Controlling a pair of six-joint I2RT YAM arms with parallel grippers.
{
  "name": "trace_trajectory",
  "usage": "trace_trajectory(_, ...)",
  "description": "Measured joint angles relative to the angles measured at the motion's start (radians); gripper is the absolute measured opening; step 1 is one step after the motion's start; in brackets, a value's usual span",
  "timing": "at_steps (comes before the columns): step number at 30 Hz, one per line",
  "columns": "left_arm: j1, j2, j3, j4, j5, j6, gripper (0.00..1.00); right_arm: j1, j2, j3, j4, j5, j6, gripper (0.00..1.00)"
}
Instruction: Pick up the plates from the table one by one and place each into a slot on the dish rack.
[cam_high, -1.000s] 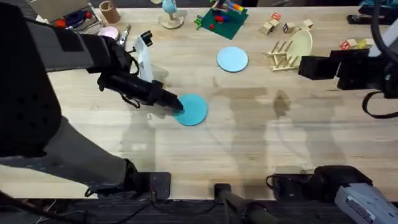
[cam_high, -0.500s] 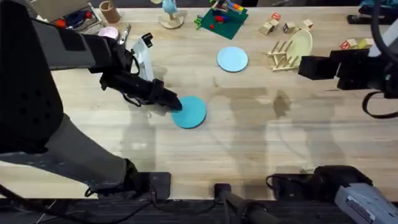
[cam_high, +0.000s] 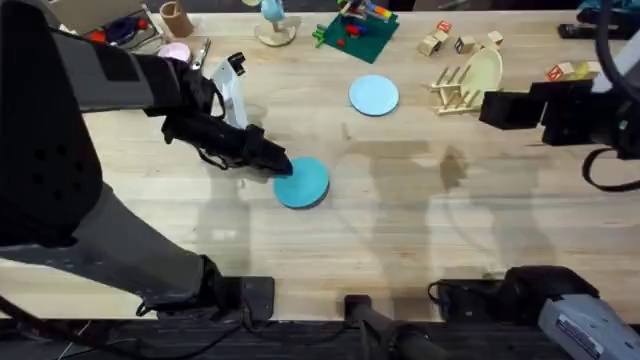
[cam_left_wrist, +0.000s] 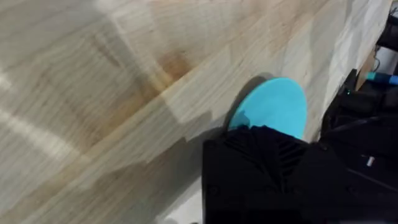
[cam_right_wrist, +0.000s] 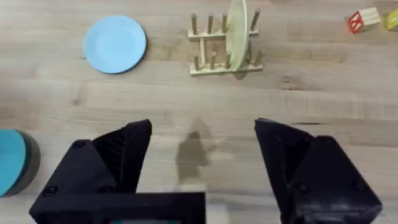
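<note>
My left claw sits at the near-left edge of the teal plate, low on the table, placed to lift that rim; its fingers have closed. Further right and farther back lies plate 2, pale blue, flat and untouched. Beside it stands the rack, 1 slot holding a cream plate upright, others free. My right claw hovers spread wide, empty, near the rack.
</note>
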Motion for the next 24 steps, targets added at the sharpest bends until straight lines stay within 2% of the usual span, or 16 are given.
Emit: trace_trajectory(24, 0.0, 0.0, 0.003, 0.019, -0.007, -0.064, 0.042, 0.0, 0.0, 0.0, -0.012, 0.0, 0.0, 0.996)
